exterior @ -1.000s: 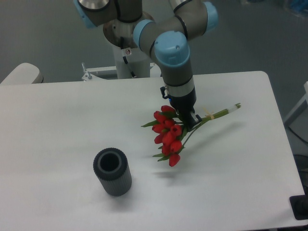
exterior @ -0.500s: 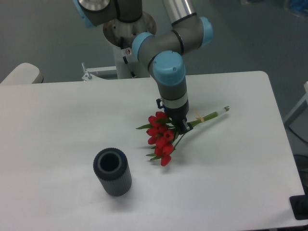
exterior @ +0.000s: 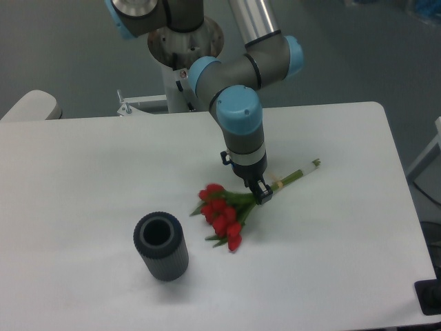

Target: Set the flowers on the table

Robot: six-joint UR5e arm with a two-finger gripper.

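Flowers lie low at mid-table, red buds bunched toward the camera-left front, green stems running up and to the right, pale cut ends pointing at the far right side. Buds look to be touching the table surface or just above it; cannot tell for sure. Gripper points straight down from the arm's blue-capped wrist, dark fingers pinched narrow around the stems just beside the pale band, close behind the buds. Jaws nearly together with the stems between them, so it has hold of the bunch. Stem tips stick out past the gripper on the right, slightly raised. Dark grey ribbed vase stands upright at front left, open top up, well apart from the bunch. Robot base sits behind the table's far edge.
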